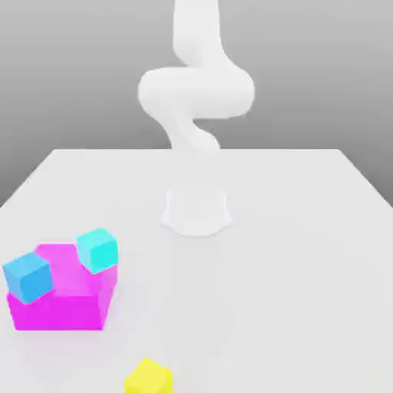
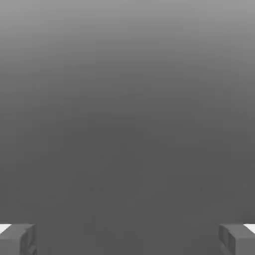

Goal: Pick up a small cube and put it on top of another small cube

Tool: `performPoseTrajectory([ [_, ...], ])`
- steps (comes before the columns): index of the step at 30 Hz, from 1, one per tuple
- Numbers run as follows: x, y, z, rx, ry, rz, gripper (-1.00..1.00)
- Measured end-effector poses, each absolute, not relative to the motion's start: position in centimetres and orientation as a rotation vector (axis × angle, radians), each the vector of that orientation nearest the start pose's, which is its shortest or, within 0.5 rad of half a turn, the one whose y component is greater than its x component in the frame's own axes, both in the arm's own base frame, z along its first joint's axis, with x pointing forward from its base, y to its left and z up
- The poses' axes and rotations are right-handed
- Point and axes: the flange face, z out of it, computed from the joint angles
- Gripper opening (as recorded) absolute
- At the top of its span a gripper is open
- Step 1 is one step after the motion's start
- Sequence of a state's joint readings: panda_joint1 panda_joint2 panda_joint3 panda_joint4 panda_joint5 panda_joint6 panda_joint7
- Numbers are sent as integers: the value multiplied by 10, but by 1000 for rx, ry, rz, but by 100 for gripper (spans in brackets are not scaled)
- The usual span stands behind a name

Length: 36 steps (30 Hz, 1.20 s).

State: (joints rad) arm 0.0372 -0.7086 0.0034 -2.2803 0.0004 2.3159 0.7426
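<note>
Blue cube (image 1: 28,277), cyan cube (image 1: 97,250) on magenta block (image 1: 65,307)

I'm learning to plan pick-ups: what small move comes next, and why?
Probably swing the open tool toward the exterior view's left before closing: nothing is between its fingers, and the blue cube and cyan cube are there, at the magenta block.

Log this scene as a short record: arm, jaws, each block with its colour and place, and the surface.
arm: white, upright at the far side of the table
jaws: wide apart, nothing between them
large block: magenta block, at the exterior view's left
blue cube: at the magenta block's near left corner, tilted
cyan cube: at the magenta block's right side, toward the far end
yellow cube: at the near edge of the picture, partly cut off
surface: pale table
</note>
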Motion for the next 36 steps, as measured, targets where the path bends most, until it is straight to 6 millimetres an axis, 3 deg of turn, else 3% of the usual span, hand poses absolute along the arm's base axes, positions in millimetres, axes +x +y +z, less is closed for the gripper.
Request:
performPoseTrajectory([
  [8,466,83,604,-2794,543,-773,0],
  [16,520,165,494,-2970,105,-552,0],
  [20,530,216,431,-3018,-151,-432,0],
  [24,535,252,364,-3045,-375,-309,0],
  [31,515,317,240,-3025,-796,-82,0],
  [33,505,331,204,-3006,-900,-25,0],
  [36,502,336,154,-2997,-938,-3,0],
])
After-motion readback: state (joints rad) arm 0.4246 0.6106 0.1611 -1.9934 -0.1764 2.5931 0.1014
